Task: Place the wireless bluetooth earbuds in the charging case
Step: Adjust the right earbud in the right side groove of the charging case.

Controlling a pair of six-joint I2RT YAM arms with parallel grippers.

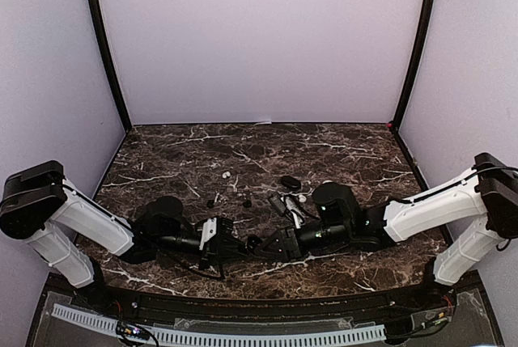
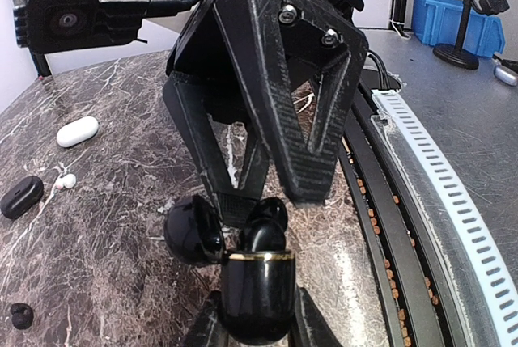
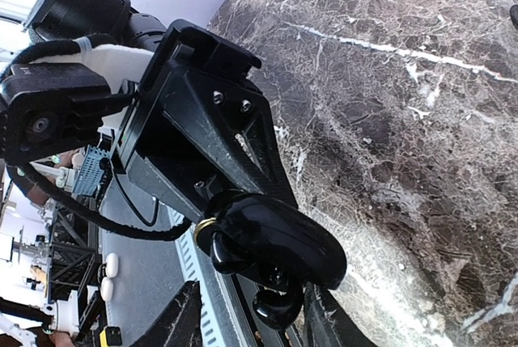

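Crowding low over the near part of the marble table (image 1: 340,149), the left gripper (image 1: 236,243) and right gripper (image 1: 271,242) merge into one dark tangle in the top view, and what sits between them is lost. A shut black oval case (image 1: 290,182) lies farther out.

The left wrist view cuts its own fingers off at the bottom edge. They are pressed on both sides of the black charging case (image 2: 255,290), which stands upright with its lid (image 2: 193,232) swung open. A black earbud (image 2: 265,226) sits at the case's mouth, between the right gripper's fingertips; whether those tips pinch it or stand just off it I cannot tell. A white oval case (image 2: 78,131) and a white earbud (image 2: 65,181) lie well apart on the marble.

The right wrist view shows the glossy case from behind. A dark lump between the cropped right fingers is hard to read.
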